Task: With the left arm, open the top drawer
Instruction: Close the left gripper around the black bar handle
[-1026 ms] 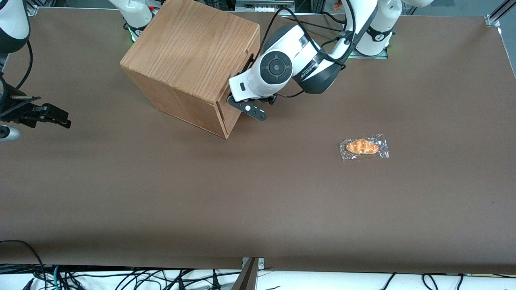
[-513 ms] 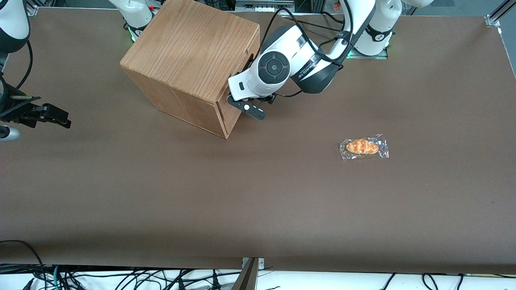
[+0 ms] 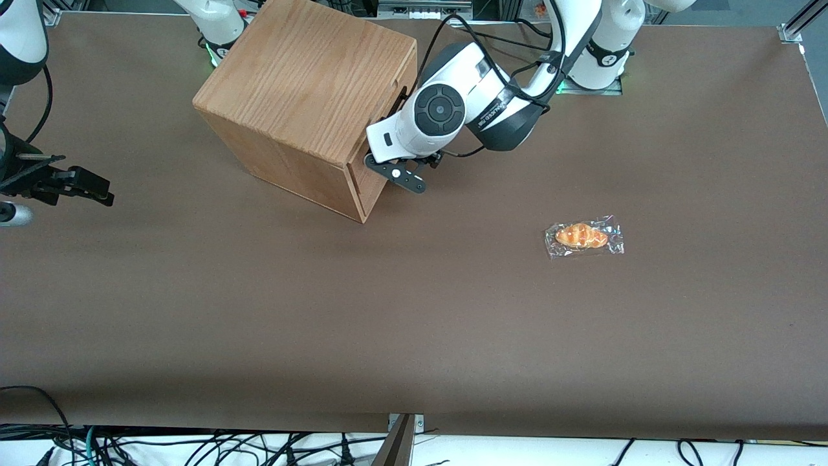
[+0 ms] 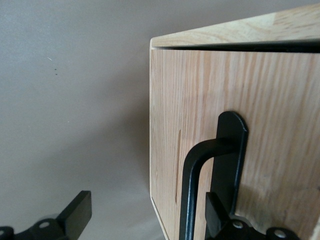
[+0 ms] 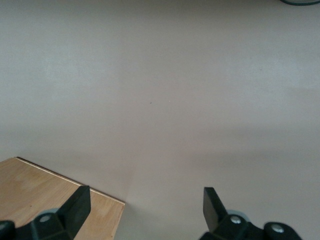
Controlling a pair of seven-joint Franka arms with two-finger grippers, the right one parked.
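front view only: whole brown table (image 3: 414,310) is seen, with wooden drawer cabinet (image 3: 304,103) set at an angle and a wrapped bread roll (image 3: 583,237) lying well apart from it, toward the working arm's end and nearer the camera.
left wrist view only: top drawer (image 4: 260,125) front is shown close up, closed, a thin dark gap seen beside the cabinet's side panel; black bar handle (image 4: 192,185) and its mounting plate are seen clearly.
right wrist view only: a corner of pale wood and bare table are seen.
left arm (image 3: 479,97): bent down from its base and reached toward the cabinet's drawer face; round grey joint cap is turned toward the front camera.
gripper (image 3: 400,173): placed at the drawer front, at the handle's end nearest the front camera; largely hidden by the wrist in the front view.
fingers: spread wide; one finger (image 4: 217,215) is seen against the handle's plate just beside the bar, the other (image 4: 75,215) is off the drawer's edge over bare table. Handle bar lies between them, not pinched.
top drawer location: uppermost in the cabinet, just under its top board.
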